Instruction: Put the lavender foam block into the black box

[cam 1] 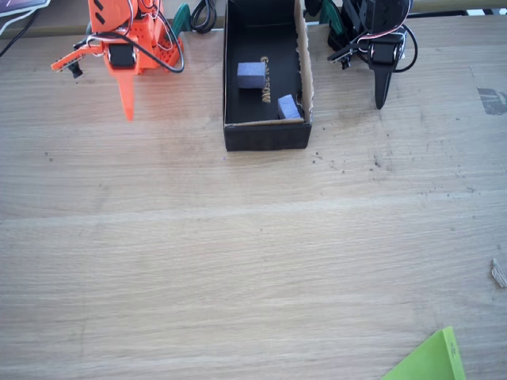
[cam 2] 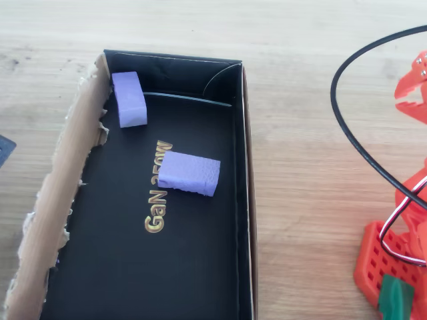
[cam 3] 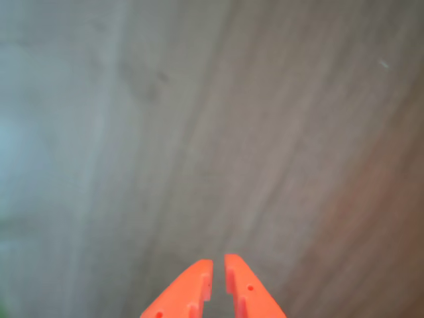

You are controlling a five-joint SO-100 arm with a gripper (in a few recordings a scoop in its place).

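- The orange gripper (cam 1: 127, 107) is seen at the bottom centre of the fixed view over bare wood, its fingers nearly closed and empty.
- The lavender foam block (cam 1: 252, 75) is already lying inside the black box (cam 1: 265, 136), near a second lavender block (cam 1: 289, 107); the task is judged done.
- The wooden table (cam 1: 238, 261) is crumb-speckled, with a green sheet (cam 1: 432, 360) at the lower right.

surface: light wooden table (cam 1: 238, 261), horizontal grain, seen in all views | marks: dark specks (cam 1: 348, 165) scattered mid-right, grey smudge (cam 1: 491, 100) at right edge | light: bright, even, daylight-like | corner: green sheet (cam 1: 432, 360) seen bottom right
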